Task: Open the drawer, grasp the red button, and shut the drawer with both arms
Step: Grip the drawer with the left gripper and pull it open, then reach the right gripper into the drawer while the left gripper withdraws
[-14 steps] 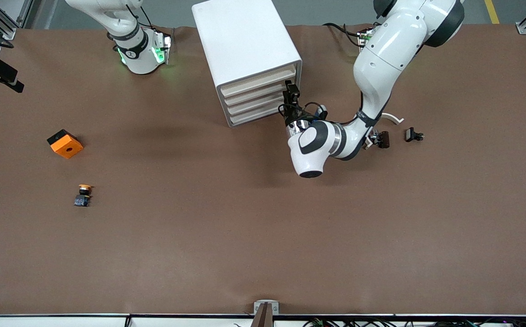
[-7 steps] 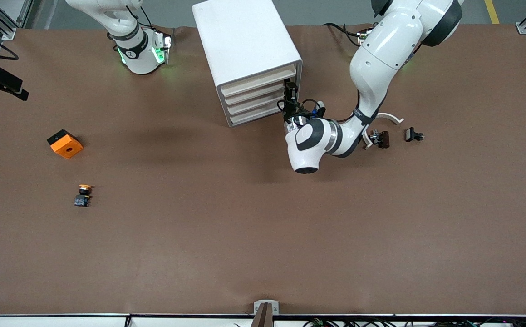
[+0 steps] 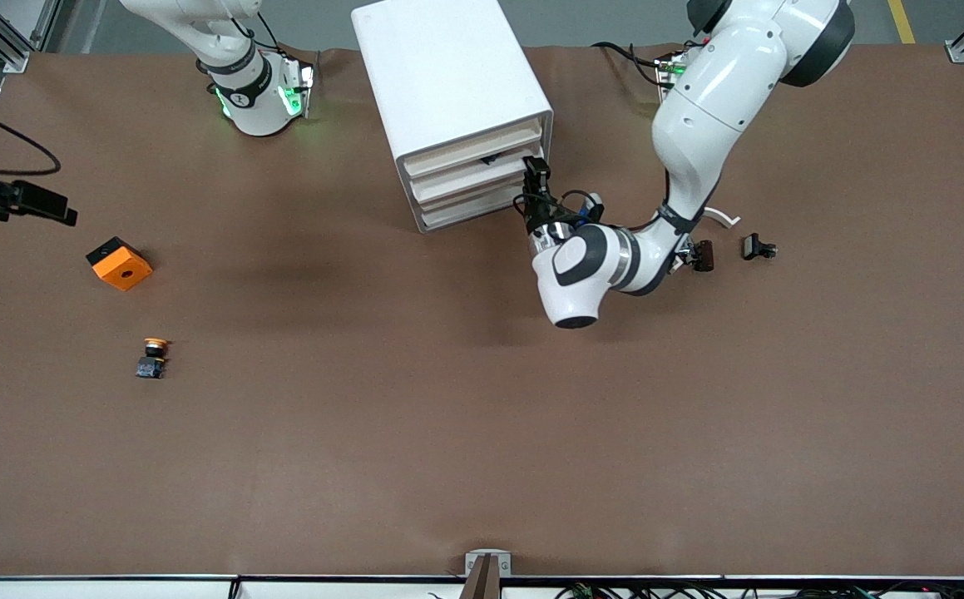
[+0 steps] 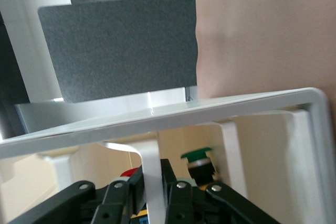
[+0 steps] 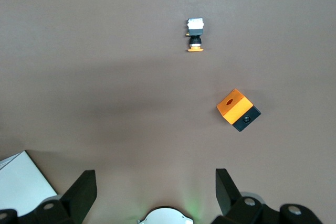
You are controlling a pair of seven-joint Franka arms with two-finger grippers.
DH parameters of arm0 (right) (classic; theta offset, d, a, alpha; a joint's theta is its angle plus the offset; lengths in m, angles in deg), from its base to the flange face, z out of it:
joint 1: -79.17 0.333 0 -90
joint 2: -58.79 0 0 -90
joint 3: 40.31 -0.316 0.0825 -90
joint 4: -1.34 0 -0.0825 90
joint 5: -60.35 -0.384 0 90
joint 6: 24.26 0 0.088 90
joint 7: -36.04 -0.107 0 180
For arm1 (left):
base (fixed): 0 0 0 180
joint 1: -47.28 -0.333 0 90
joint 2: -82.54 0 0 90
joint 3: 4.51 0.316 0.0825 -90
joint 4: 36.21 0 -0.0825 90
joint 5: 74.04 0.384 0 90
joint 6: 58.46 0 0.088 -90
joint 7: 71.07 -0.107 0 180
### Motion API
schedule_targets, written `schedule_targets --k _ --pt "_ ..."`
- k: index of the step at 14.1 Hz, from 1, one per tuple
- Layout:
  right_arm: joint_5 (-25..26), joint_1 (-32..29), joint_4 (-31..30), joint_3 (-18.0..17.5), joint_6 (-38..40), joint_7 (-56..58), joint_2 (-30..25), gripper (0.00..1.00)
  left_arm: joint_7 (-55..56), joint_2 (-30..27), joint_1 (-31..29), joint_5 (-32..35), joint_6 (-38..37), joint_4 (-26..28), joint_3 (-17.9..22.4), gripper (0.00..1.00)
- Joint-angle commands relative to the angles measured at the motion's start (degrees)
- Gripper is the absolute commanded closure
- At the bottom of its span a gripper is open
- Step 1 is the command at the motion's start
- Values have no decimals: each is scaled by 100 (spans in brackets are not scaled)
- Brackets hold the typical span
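Left pincer [image 3: 536, 165] clamped on the second-from-top drawer's [image 3: 475, 155] handle, drawer slightly out; right pincer [image 5: 155, 192] hangs spread over the bench [image 3: 448, 399].

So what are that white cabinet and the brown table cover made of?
The cabinet looks like smooth moulded plastic: plain white, rounded corners, a soft sheen, cream drawer fronts. The table cover looks like matte brown paper or thin board: flat, no shine, a faint seam. The dark grey sheet looks felt-like, though that is uncertain.
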Motion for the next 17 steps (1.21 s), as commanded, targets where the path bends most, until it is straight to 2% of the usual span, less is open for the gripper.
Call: schedule_targets --k 1,2,4,7,9,12,13,14,15,17 --pt "84 -85 245 -33 116 79 153 0 -125 -38 -330 -92 -37 -292 8 90" --pt "93 -103 245 -33 107 70 249 0 -125 -38 -427 -92 -37 -344 8 90" --pt "102 -121 253 -33 -93 61 338 0 -160 -21 -612 -144 -29 -450 16 83" --pt "58 -60 236 -33 -174 -43 321 0 -169 -21 -797 -145 -29 -450 16 83" --pt "-21 2 244 -76 -139 -742 303 0 -169 -21 -867 -153 -29 -459 16 83" --pt "-91 414 236 -85 -77 -2202 286 0 -178 32 -885 -145 -29 -450 25 81" --pt "-109 572 210 -85 -104 -2685 285 0 -178 58 -894 -145 -29 -450 17 72" --pt "-205 791 201 -85 -173 -3229 285 0 -169 58 -894 -145 -29 -450 25 55" --pt "-406 993 201 -85 -244 -3643 285 0 -169 58 -911 -145 -29 -459 25 47" --pt "-513 1686 192 -85 -314 -4608 277 0 -178 58 -920 -145 -20 -459 25 0"
